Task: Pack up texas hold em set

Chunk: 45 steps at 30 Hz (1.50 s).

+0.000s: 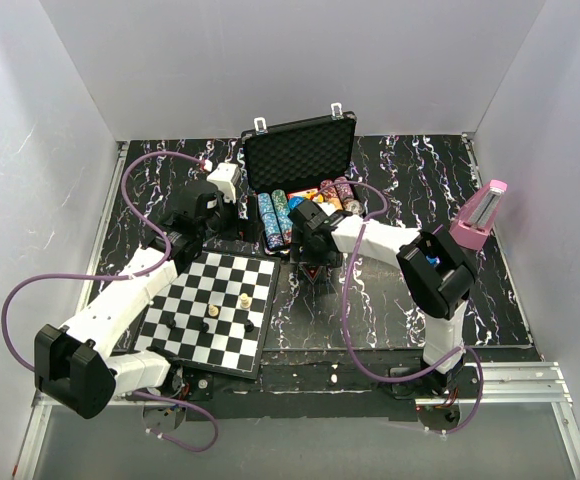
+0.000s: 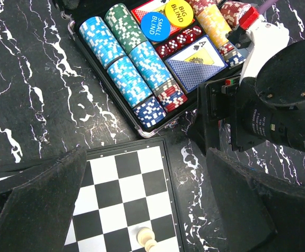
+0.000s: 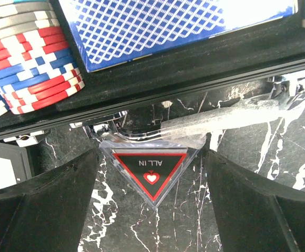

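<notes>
While my right gripper (image 3: 151,220) is hovering with its fingers spread wide, the triangular "ALL IN" marker (image 3: 151,169) is lying on the table (image 3: 242,163) between them, just beside the front wall of the open briefcase (image 3: 194,65). Chip rows (image 2: 126,68) and a card deck (image 2: 197,67) are sitting inside. My left gripper (image 2: 144,210) is hanging spread too, above the chessboard (image 2: 123,184) corner.

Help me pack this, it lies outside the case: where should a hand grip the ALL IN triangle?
Probably its two slanted edges, with the right hand coming straight down; it stands open on either side of the ALL IN triangle. It lies flat on the table, so only the thin rim offers purchase, and the wide edge sits close to the case.
</notes>
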Tool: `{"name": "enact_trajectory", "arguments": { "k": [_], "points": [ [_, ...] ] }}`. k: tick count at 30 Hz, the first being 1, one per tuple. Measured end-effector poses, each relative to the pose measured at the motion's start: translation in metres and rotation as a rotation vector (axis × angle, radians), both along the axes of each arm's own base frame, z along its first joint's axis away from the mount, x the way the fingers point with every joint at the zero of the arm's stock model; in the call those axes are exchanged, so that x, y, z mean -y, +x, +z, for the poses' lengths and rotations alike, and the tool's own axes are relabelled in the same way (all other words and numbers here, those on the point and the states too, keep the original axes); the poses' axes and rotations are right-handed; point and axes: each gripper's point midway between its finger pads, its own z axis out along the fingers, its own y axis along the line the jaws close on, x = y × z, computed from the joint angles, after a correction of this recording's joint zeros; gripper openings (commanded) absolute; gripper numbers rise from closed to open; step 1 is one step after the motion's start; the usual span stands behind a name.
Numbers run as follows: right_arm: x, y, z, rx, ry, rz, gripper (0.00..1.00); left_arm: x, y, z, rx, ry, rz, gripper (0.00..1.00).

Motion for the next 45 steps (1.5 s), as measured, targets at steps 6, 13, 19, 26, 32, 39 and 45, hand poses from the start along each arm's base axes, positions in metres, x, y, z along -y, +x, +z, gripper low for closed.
{"name": "enact_trajectory", "arguments": {
  "k": [6, 13, 19, 26, 32, 39, 45],
  "points": [
    [0.001, 0.004, 0.0, 0.01, -0.013, 0.007, 0.88, 0.0, 0.0, 0.0, 0.001, 0.0, 0.001, 0.98],
    [0.001, 0.011, -0.001, 0.026, -0.036, 0.004, 0.87, 0.0, 0.0, 0.0, 0.0, 0.0, 0.001, 0.98],
    [0.002, 0.013, -0.003, 0.028, -0.058, 0.002, 0.86, 0.0, 0.0, 0.0, 0.0, 0.0, 0.001, 0.98],
    [0.001, 0.013, -0.004, 0.023, -0.095, -0.001, 0.86, -0.002, 0.001, 0.0, 0.001, 0.0, 0.006, 0.98],
    [0.001, 0.012, -0.004, 0.014, -0.096, -0.017, 0.85, -0.002, 0.001, 0.0, 0.001, 0.0, 0.007, 0.98],
    [-0.001, 0.01, -0.004, 0.007, -0.096, -0.043, 0.85, -0.002, 0.001, 0.0, 0.001, 0.0, 0.006, 0.98],
    [-0.001, 0.01, -0.004, 0.003, -0.097, -0.054, 0.83, -0.002, 0.001, 0.001, 0.003, 0.001, 0.005, 0.98]
  ]
}}
